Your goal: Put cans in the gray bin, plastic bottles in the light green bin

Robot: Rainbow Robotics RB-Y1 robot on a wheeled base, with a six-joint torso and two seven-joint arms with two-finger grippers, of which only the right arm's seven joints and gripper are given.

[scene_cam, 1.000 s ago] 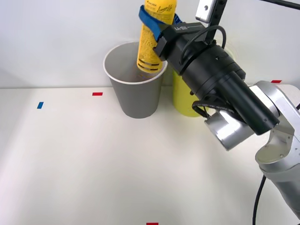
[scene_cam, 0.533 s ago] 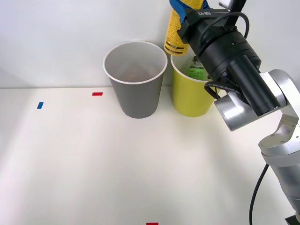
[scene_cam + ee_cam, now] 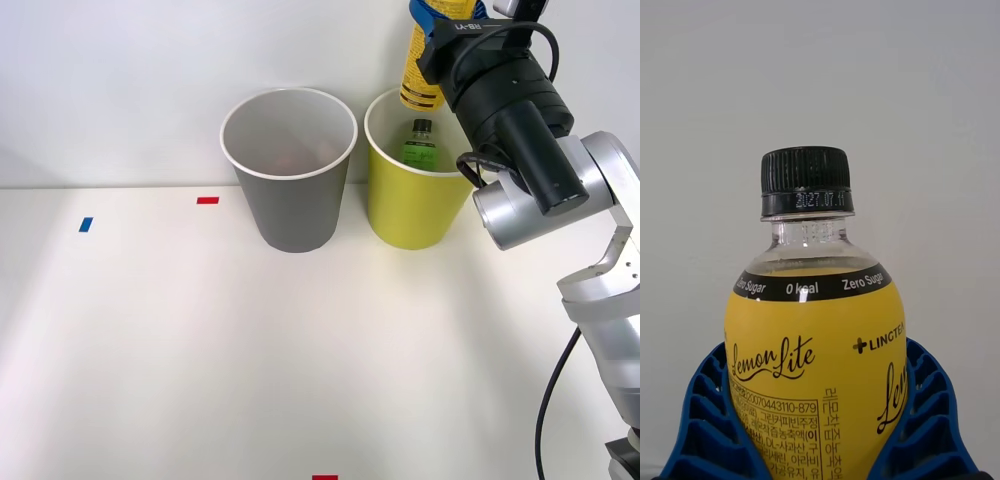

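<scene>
My right gripper (image 3: pixel 428 22) is shut on a yellow-labelled plastic bottle (image 3: pixel 418 75) and holds it high over the back right rim of the light green bin (image 3: pixel 410 205). In the right wrist view the same bottle (image 3: pixel 816 352) shows its black cap, with blue ribbed fingers (image 3: pixel 704 420) pressed on both sides. A green-labelled plastic bottle (image 3: pixel 420 143) stands inside the light green bin. The gray bin (image 3: pixel 290 195) stands just left of it, and I see nothing inside it. No cans are in view.
Both bins stand at the back of the white table (image 3: pixel 250 350), close to the wall. Small red tape marks (image 3: pixel 207 200) and a blue one (image 3: pixel 85 224) lie on the tabletop. My right arm (image 3: pixel 560 210) reaches in over the table's right side.
My right gripper carried the yellow bottle to the right, from above the gray bin to above the light green bin. The green-labelled bottle inside came into sight.
</scene>
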